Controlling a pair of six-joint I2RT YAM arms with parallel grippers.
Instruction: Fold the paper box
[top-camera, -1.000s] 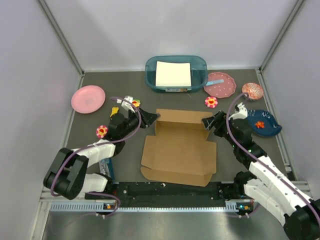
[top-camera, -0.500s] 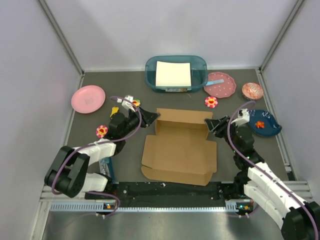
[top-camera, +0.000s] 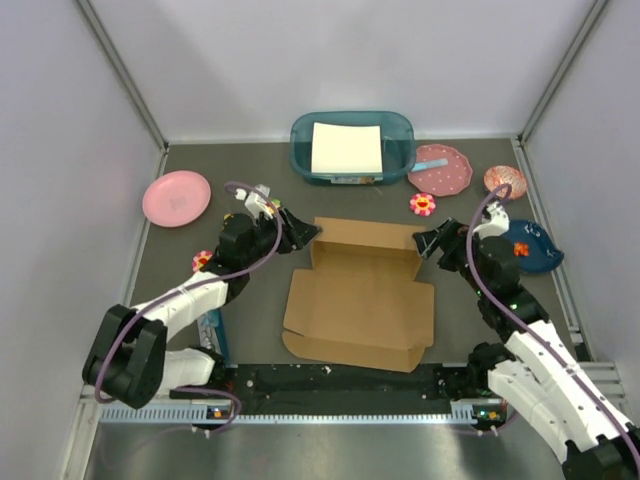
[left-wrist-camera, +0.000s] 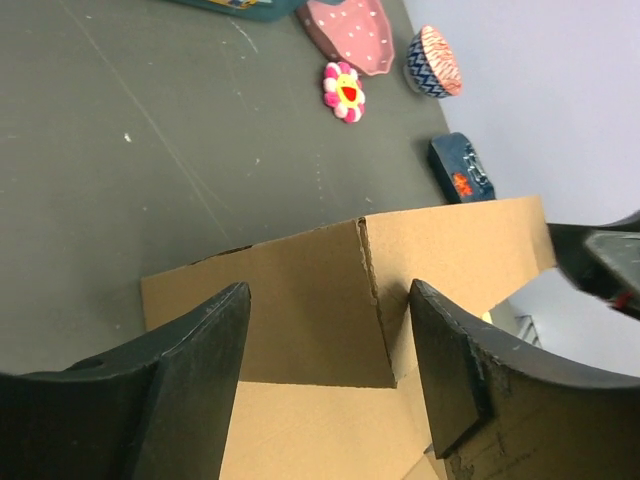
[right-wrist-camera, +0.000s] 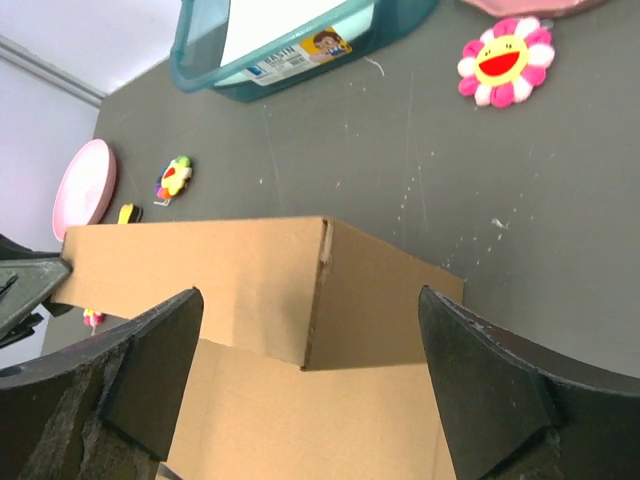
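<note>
Paper box (top-camera: 360, 295): brown cardboard, flat base, rear wall raised. Left gripper (top-camera: 306, 232) and right gripper (top-camera: 423, 243) gape empty at its rear corners. Only wrist views show the corner creases.

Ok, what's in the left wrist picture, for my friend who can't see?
A brown cardboard box, one wall raised, sits right in front of the open left end effector. Behind it, on the gray table, are a flower toy, a pink plate and a patterned bowl.

Teal bin (top-camera: 399, 135) with white sheet (top-camera: 346, 148), pink plate (top-camera: 176, 198), patterned bowl (top-camera: 505, 180), flower toy (top-camera: 423, 204)
</note>
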